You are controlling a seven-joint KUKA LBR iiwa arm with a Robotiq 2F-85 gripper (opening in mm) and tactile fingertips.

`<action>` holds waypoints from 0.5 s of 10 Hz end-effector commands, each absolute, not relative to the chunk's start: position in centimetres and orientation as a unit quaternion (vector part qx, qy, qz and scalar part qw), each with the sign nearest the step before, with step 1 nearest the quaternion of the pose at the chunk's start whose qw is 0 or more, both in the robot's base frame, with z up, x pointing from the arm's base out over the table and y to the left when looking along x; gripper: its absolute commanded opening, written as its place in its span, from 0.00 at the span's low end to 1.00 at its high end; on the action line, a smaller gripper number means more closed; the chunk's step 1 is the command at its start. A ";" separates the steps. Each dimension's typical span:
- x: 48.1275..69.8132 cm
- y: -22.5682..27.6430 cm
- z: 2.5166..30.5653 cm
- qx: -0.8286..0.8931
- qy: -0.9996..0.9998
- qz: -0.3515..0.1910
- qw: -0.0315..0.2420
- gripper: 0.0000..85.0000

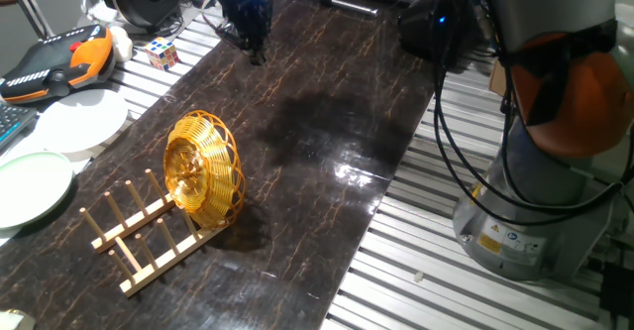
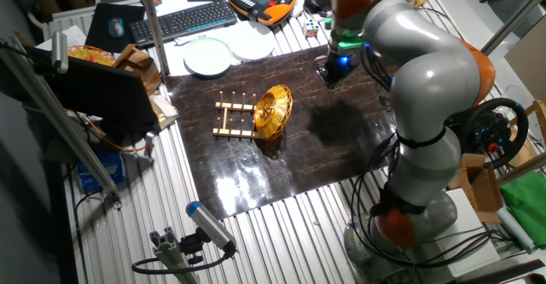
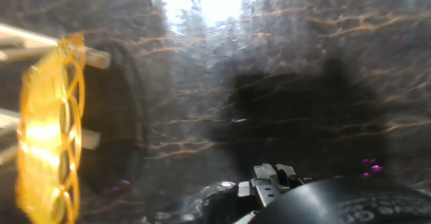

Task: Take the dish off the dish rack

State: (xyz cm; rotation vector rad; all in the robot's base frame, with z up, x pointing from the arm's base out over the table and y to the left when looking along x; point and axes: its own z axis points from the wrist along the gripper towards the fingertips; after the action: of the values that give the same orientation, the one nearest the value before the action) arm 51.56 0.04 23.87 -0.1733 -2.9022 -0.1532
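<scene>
We see the dish (image 1: 204, 167) standing on edge at the end of the dish rack (image 1: 139, 233), leaning among the pegs on the dark table (image 1: 327, 142), while our gripper (image 1: 248, 28) hangs well apart from it near the far end of the tabletop. Its fingers are together, though in both fixed views they are a small dark shape. The chief risk, we judge, is that the thin shiny wire offers little to pinch, so a grip on the rim may slip and let the dish roll off the rack end. A ring could also snag on a peg and drag the light rack along as we lift. Beside the rack lie a white plate (image 1: 81, 119) and a pale green plate (image 1: 32, 187), with a puzzle cube (image 1: 163, 53) and an orange pendant (image 1: 59, 60) farther back. None of these stands between gripper and dish.
</scene>
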 end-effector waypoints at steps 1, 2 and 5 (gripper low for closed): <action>51.6 0.0 23.8 -0.064 -0.983 -0.126 0.118 0.01; 51.6 0.0 23.8 -0.065 -0.979 -0.142 0.130 0.01; 51.7 0.6 23.8 -0.099 -0.973 -0.173 0.113 0.01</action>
State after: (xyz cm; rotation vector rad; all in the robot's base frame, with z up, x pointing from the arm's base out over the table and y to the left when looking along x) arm 51.88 0.67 23.81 -0.2865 -2.8676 -0.4097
